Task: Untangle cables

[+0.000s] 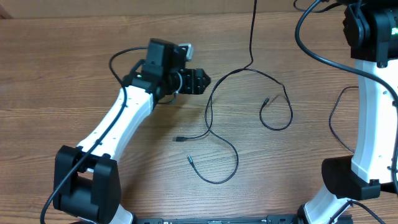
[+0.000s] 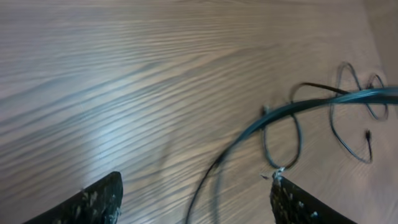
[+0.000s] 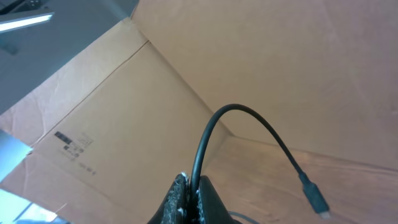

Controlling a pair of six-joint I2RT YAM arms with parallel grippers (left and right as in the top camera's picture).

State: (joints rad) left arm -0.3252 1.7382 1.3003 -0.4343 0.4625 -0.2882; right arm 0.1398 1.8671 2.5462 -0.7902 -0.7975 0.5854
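While raised off the table [image 1: 62, 74], found right gripper [image 3: 188, 196] pinching one cable [image 3: 234, 107] (plug [image 3: 314, 196] dangling free); left gripper [image 2: 196, 198] spread wide beside looped cables [image 1: 206, 115].

The cables [image 1: 207, 115] are black. The desk [image 1: 74, 74] is brown, streaked with fine wood grain. The left arm [image 1: 118, 118] is white with black joints. The left gripper [image 1: 205, 81] is black, its fingers [image 2: 93, 202] flecked with pale specks. The cardboard [image 3: 249, 56] is tan and bears a small black print [image 3: 71, 146].
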